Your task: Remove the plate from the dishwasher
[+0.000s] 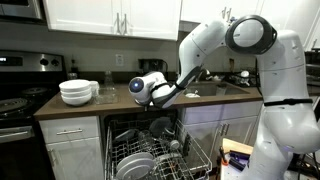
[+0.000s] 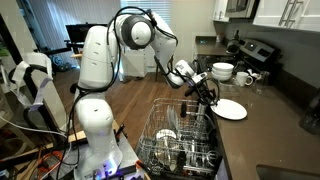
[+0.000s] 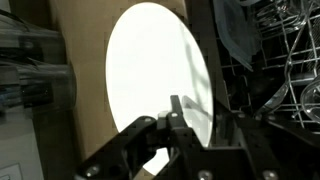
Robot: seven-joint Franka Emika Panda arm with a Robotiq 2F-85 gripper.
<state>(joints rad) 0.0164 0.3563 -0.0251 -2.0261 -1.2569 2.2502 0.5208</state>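
We see the gripper (image 3: 172, 118) with jaws opening to release the plate (image 3: 150, 75); its fingers (image 3: 128, 142) hide the plate's near rim, and the dishwasher (image 3: 290, 60) is cut off at right.

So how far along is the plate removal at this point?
Done: the plate is out of the dishwasher rack, over the countertop. In hand: the gripper is releasing its rim in the wrist view. Left: finish the release; whether it already touches the counter is unclear.

Plain round white plate (image 2: 231, 109), rim in the opening gripper (image 2: 209, 98), nearly flat, just beside the dishwasher (image 2: 182, 142) rack.
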